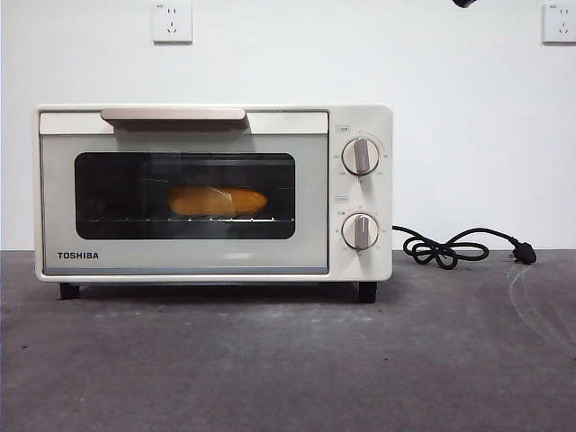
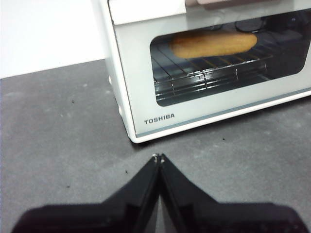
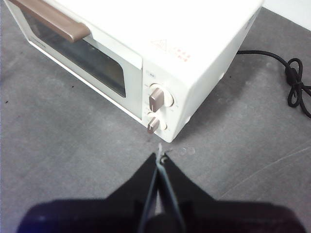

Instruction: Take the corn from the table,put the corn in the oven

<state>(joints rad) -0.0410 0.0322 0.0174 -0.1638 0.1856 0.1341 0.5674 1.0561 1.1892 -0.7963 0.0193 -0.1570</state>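
Corn dim behind dark oven glass with blurred ends, knob markings too small to read, black arm tip cut off at top edge, wall sockets partly cropped

Legible text before me: the brand name TOSHIBA, in dark capitals, stands on the lower left corner of the door of the oven; my left wrist view reads the same word at that corner. On the oven's top panel, my right wrist view shows a triangular warning sign with rows of small reddish print beside it, too small to read. The small labels above the two knobs and the marks around the dials cannot be read.
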